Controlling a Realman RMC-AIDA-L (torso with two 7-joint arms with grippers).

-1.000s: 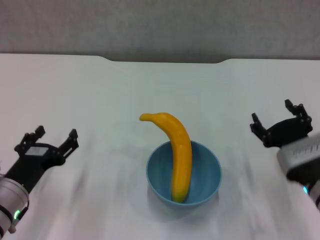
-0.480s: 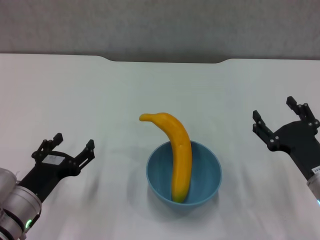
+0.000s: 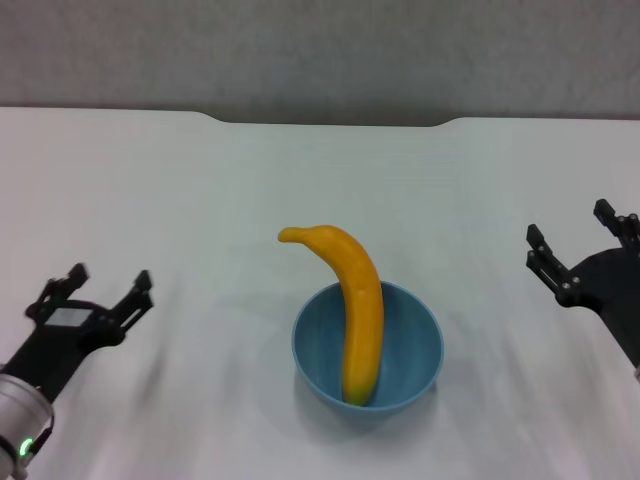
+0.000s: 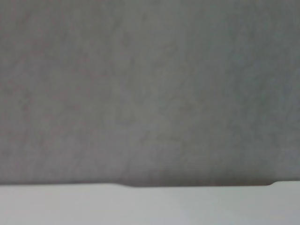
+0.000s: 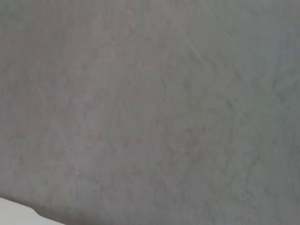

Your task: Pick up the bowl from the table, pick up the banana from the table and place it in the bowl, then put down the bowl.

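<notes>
Bowl [image 3: 367, 348] and banana [image 3: 350, 300] are seen in the head view near the middle of the table [image 3: 200, 190], slightly toward the near edge. The banana is propped inside the bowl, its lower end down against the near inner wall, its stem end jutting out over the far rim. Wide bare white surface is left on every side, up to the far edge with its shallow notch. The left pincer [image 3: 92, 292] is held near the left edge, well apart from the bowl, released, with its fingers spread. The right pincer [image 3: 580, 240] is held near the right edge, likewise released and well apart; its arm is cut off by the frame. The bowl is glossy, round, deep and light blue; the banana is smooth, curved and yellow-orange.

In the left wrist view, only a grey mottled wall [image 4: 150, 93] and a strip of the table [image 4: 150, 206] with its notched far edge are shown.

In the right wrist view, the same grey wall [image 5: 150, 108] fills nearly everything; a white corner of the table [image 5: 14, 214] is barely caught.
</notes>
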